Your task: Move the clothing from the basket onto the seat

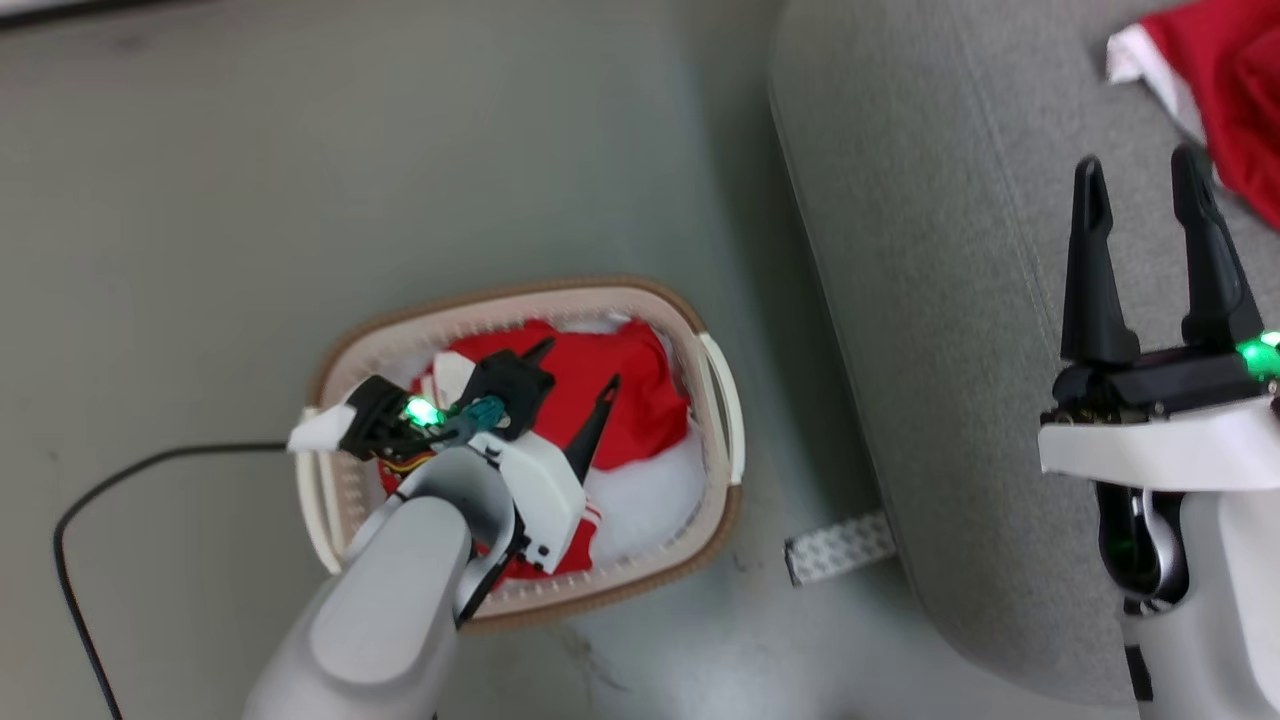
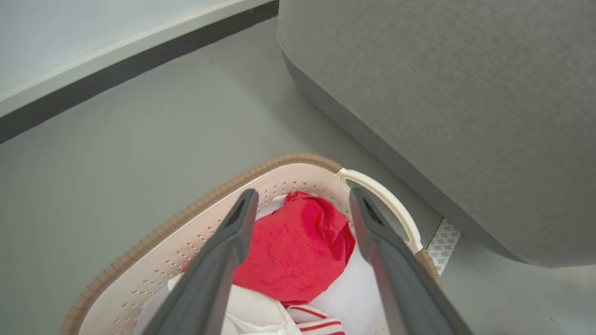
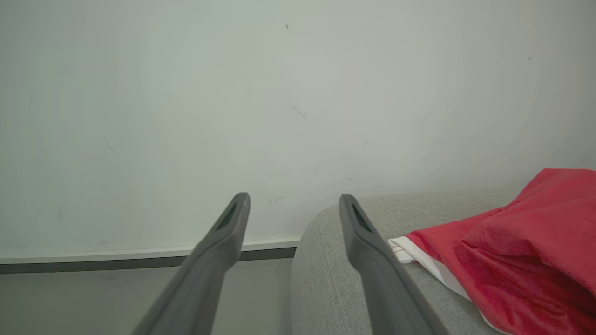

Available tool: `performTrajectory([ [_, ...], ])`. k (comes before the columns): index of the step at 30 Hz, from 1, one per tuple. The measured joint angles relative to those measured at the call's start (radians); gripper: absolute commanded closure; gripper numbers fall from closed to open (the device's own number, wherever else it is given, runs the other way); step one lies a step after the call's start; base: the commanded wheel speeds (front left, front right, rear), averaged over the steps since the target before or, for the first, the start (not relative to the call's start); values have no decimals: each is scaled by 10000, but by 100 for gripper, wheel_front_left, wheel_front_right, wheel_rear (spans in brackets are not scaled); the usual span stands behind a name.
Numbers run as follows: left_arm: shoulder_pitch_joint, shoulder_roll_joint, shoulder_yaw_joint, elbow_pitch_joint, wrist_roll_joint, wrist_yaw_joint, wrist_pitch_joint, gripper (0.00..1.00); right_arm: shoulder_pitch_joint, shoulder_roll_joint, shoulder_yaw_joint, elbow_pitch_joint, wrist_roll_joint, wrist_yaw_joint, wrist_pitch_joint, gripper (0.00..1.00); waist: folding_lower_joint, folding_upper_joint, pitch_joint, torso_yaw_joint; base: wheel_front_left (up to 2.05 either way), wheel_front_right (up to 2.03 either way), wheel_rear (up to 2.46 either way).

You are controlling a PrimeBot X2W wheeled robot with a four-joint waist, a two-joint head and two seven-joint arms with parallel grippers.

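Head view: the robot's left jaws hang wide apart and empty over the basket (image 1: 520, 296) on the floor (image 1: 220, 200), with the dark fingers (image 1: 592, 430) angled toward the red clothing (image 1: 620, 390) heaped on a white liner (image 1: 650, 500). The right jaws, likewise spread with nothing between them, hover above the seat (image 1: 930, 300), where one red-and-white garment (image 1: 1230, 90) already lies (near the fingertips, not touching them). Left wrist view: the red bundle sits framed between the two fingers, and striped trim (image 2: 321, 323) shows at the near edge. The job looks partway done, with nothing in hand yet. The left arm needs to drop into the basket, close on a fold of red fabric rather than the liner, lift it clear of the rim and carry it to the seat.
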Motion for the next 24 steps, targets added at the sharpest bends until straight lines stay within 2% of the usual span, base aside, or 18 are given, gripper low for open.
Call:
performTrajectory([
  [7,-881,276,-441,1047,293,-2,1321,0,-858,6,353,-481,428,0,0,0,-1,-1,1588,-532,0,0,0],
  [16,-2079,658,-456,1732,443,71,2140,0,-1546,2,454,-1145,934,0,-2,0,-2,0,3144,-1146,0,0,0],
  [24,-2768,1252,-702,2165,798,123,2817,0,-1734,4,456,-1507,1256,0,-2,0,-2,0,4061,-1570,0,0,0],
])
